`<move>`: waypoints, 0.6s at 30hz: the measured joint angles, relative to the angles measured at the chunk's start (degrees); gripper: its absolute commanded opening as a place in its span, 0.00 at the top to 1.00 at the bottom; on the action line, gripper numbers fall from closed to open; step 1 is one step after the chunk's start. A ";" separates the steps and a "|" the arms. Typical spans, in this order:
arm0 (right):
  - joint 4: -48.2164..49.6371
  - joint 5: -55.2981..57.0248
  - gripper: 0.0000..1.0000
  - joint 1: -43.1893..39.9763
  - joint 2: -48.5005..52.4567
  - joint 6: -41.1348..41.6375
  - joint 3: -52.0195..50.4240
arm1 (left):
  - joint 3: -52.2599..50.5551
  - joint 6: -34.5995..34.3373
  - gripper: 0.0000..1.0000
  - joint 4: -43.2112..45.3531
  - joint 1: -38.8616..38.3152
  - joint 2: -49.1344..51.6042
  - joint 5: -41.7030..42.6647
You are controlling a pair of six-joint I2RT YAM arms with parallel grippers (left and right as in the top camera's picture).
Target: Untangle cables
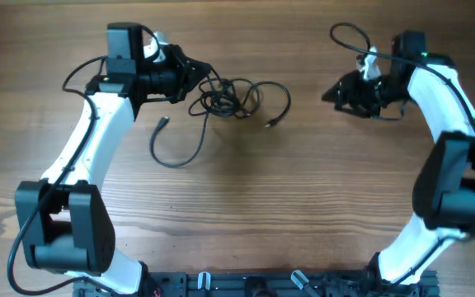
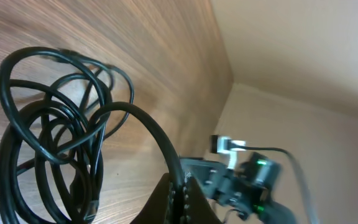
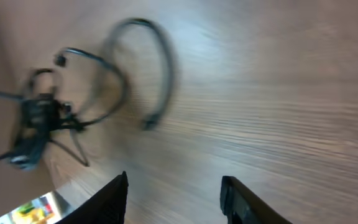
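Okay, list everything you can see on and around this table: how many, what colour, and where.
cables: one knotted bundle, cord count unclear, black, hanging from the left gripper left of centre, two loose ends trailing toward the front
table: one, brown wood grain, under everything
wall: one, beige, beyond the table's edge in the left wrist view
left gripper: one, black, shut on a strand of the cables
right gripper: one, black, open and empty, over bare wood, apart from the cables
left arm: one, white and black, left side
right arm: one, white and black, right side
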 measured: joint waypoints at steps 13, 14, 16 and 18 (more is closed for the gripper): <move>15.43 0.31 0.45 24.61 -9.97 25.66 0.79 | -0.04 -17.44 0.96 7.17 -0.83 0.00 0.72; 16.04 0.92 0.45 25.83 -9.40 26.71 0.76 | -0.04 -18.10 0.96 7.17 -0.83 0.00 0.72; 17.31 1.77 0.43 27.76 -7.67 28.96 0.76 | -0.04 -18.84 0.96 7.19 -0.83 0.00 0.72; 17.92 2.27 0.41 28.55 -6.14 30.67 0.72 | -0.04 -19.19 0.96 7.19 -0.83 0.00 0.72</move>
